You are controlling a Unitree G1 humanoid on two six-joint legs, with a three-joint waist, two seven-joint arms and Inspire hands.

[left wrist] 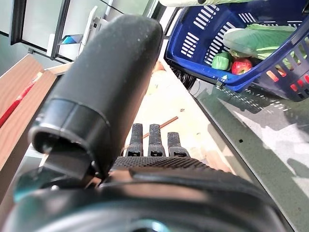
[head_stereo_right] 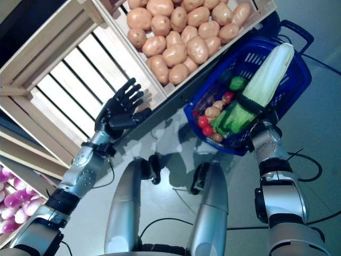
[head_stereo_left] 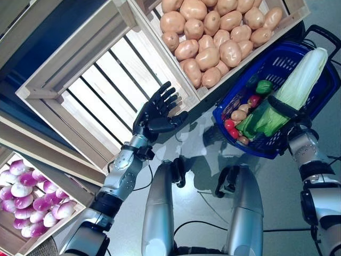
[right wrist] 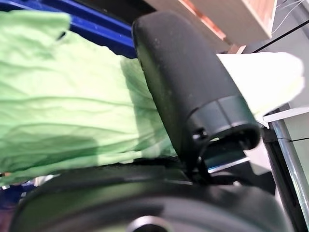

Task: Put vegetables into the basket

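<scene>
The blue basket [head_stereo_left: 298, 58] stands on the floor at the right, beside the wooden stand. My right hand [head_stereo_left: 290, 111] is opening around a long cabbage with green leaves and a pale white stalk [head_stereo_left: 298, 88], held over the basket; the thumb [right wrist: 188, 87] wraps over its leaves [right wrist: 63, 106]. Small red, green and tan vegetables [head_stereo_left: 242, 114] lie in the basket; they also show in the left wrist view [left wrist: 231, 63]. My left hand [head_stereo_left: 155, 114] is open and empty, fingers spread, in front of the stand's empty slatted crate [head_stereo_left: 101, 80].
A crate of potatoes [head_stereo_left: 213, 37] sits just left of the basket. A crate of purple and white vegetables [head_stereo_left: 26, 197] is at the lower left. Grey floor lies in front of the stand.
</scene>
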